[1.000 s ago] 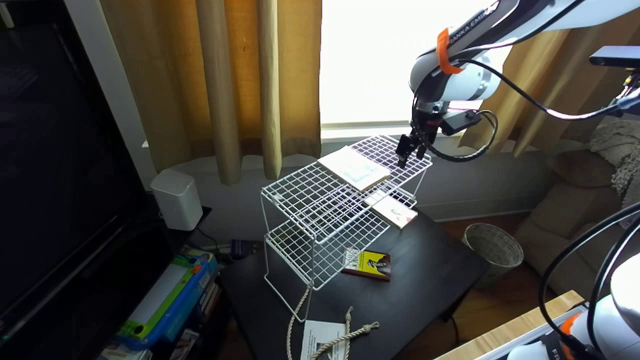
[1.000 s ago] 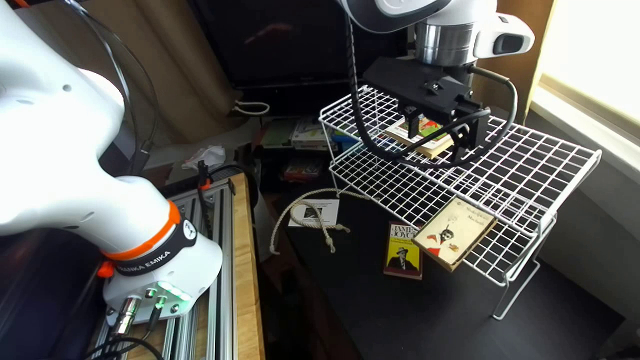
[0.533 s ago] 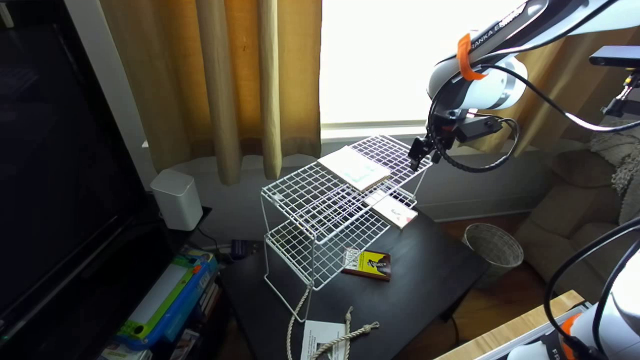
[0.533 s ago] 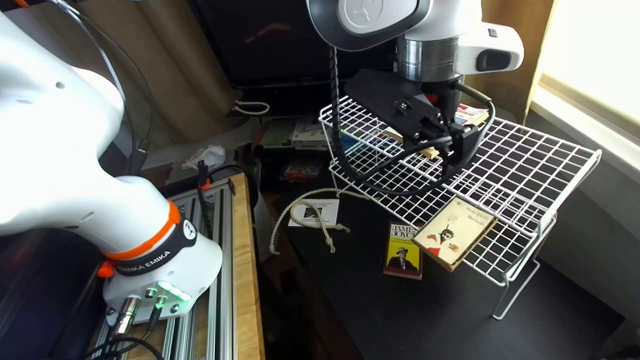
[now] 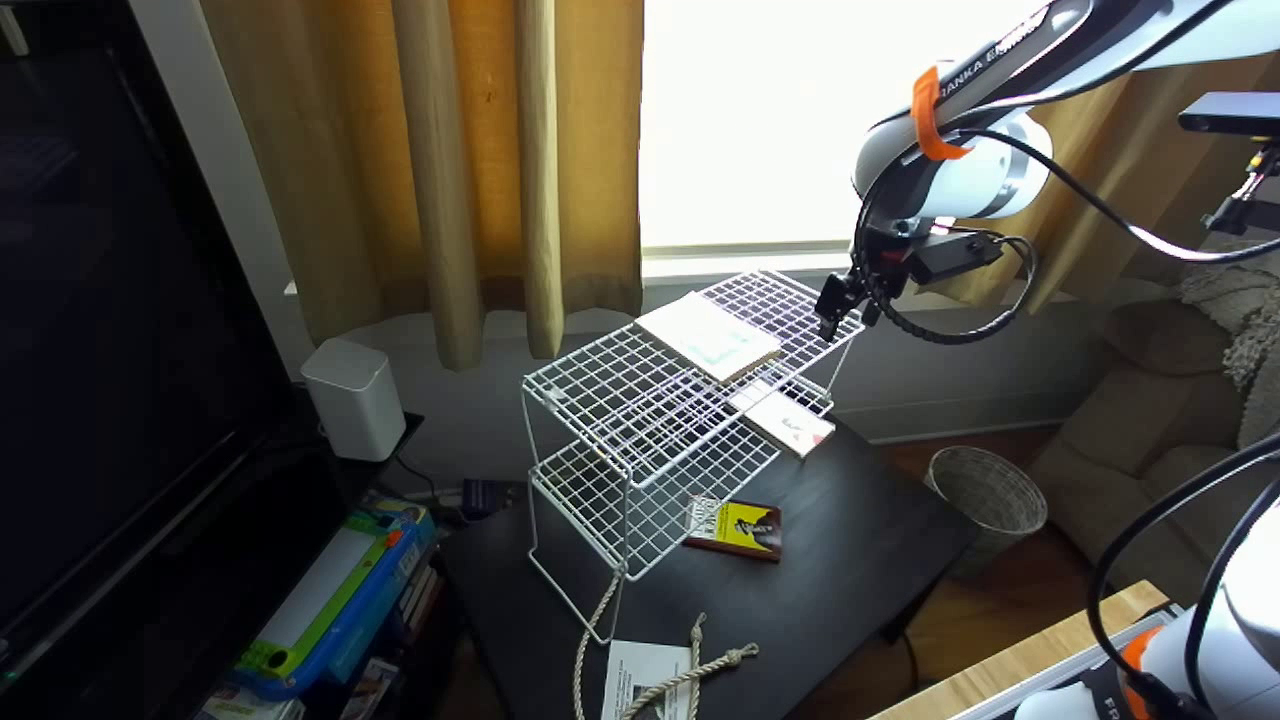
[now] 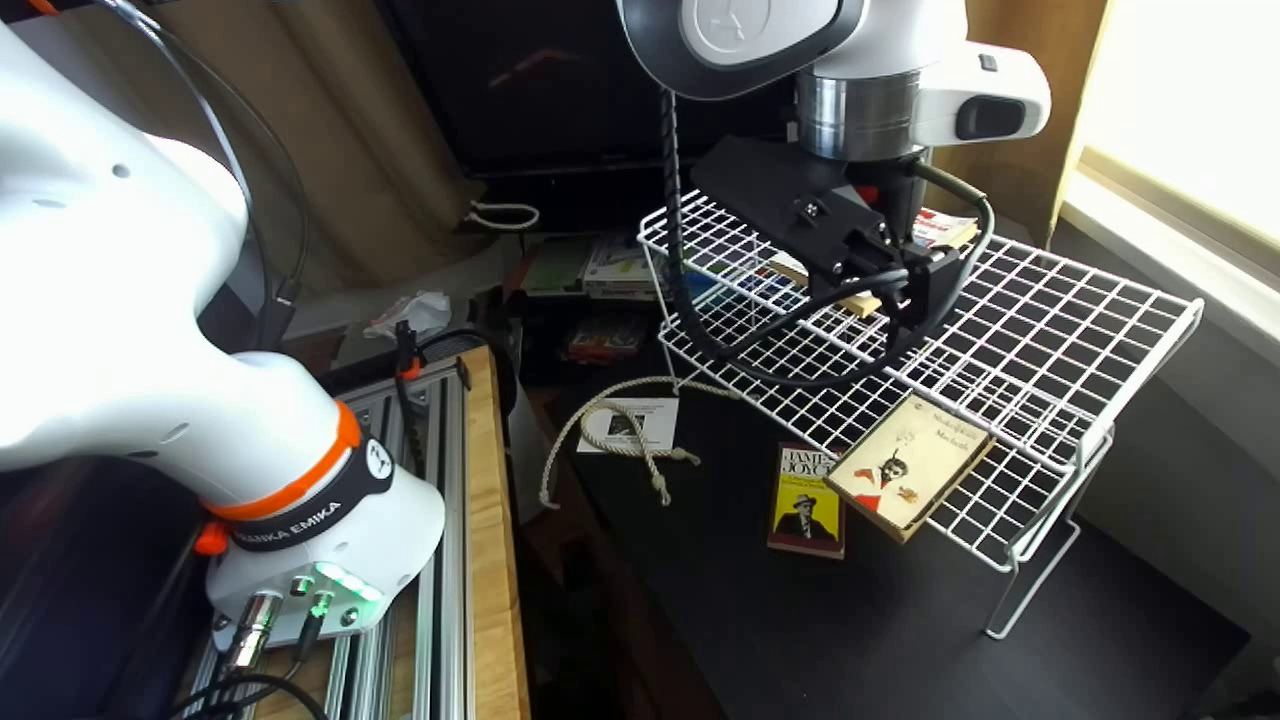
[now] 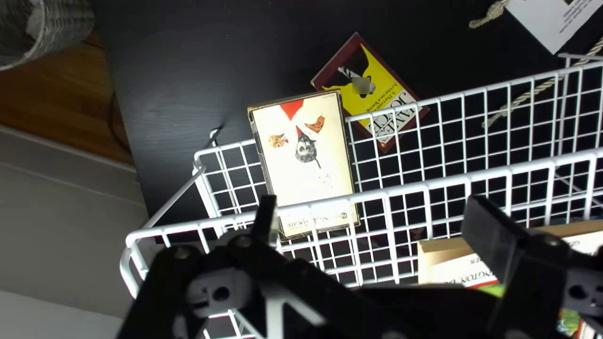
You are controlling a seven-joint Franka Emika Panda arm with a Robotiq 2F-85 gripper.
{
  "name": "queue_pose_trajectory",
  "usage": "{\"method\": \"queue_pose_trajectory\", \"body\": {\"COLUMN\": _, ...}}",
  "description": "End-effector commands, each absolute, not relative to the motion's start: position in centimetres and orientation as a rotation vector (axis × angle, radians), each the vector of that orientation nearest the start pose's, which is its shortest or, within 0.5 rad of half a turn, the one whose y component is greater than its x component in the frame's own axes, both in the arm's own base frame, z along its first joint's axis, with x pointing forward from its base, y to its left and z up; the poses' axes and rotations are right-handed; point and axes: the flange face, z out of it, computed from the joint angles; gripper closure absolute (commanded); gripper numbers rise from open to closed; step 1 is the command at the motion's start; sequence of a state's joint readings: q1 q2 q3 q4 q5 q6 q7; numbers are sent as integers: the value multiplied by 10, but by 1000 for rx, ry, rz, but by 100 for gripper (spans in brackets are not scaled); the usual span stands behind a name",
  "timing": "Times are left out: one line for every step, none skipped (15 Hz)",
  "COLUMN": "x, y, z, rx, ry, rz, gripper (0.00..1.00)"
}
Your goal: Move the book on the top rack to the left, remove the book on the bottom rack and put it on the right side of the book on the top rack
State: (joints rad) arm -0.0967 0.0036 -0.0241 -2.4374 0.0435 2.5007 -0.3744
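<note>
The book on the top rack (image 5: 710,335) is pale in an exterior view and lies flat mid-rack. In an exterior view (image 6: 945,230) the gripper partly hides it. The wrist view shows its pale spine corner and red-green cover (image 7: 457,268). The book on the bottom rack (image 6: 910,465) has a cream cover with a small figure and dark edges. It lies flat and juts past the front of the bottom rack (image 5: 640,510). My gripper (image 7: 379,221) is open and empty. It hangs above the front edge of the top rack (image 6: 1140,385), apart from both books.
A yellow and maroon book (image 6: 806,500) lies on the black table (image 5: 850,510) before the rack. A rope (image 6: 645,455) and a white card (image 5: 640,670) lie near the rack's end. A wicker basket (image 5: 985,490) stands on the floor. A window is behind.
The open gripper has moved from above the top rack toward its front edge, away from the top book, then stayed nearly still for the last half second. The books have not moved.
</note>
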Motion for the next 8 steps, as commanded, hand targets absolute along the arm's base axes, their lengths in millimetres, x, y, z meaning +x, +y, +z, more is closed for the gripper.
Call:
{"method": "queue_pose_trajectory", "body": {"x": 483, "y": -65, "z": 300, "rx": -3082, "ry": -311, "rz": -83, "gripper": 0}}
{"method": "queue_pose_trajectory", "body": {"x": 480, "y": -73, "z": 292, "rx": -3061, "ry": -266, "rz": -78, "gripper": 0}}
{"method": "queue_pose_trajectory", "body": {"x": 475, "y": -81, "z": 284, "rx": -3021, "ry": -219, "rz": -80, "gripper": 0}}
{"method": "queue_pose_trajectory", "body": {"x": 471, "y": -86, "z": 277, "rx": -2986, "ry": -194, "rz": -73, "gripper": 0}}
{"method": "queue_pose_trajectory", "body": {"x": 465, "y": -95, "z": 269, "rx": -2954, "ry": -168, "rz": -75, "gripper": 0}}
{"method": "queue_pose_trajectory", "body": {"x": 459, "y": -104, "z": 261, "rx": -2906, "ry": -159, "rz": -90, "gripper": 0}}
{"method": "queue_pose_trajectory", "body": {"x": 453, "y": -113, "z": 253, "rx": -2866, "ry": -134, "rz": -100, "gripper": 0}}
{"method": "queue_pose_trajectory", "body": {"x": 446, "y": -122, "z": 244, "rx": -2820, "ry": -111, "rz": -118, "gripper": 0}}
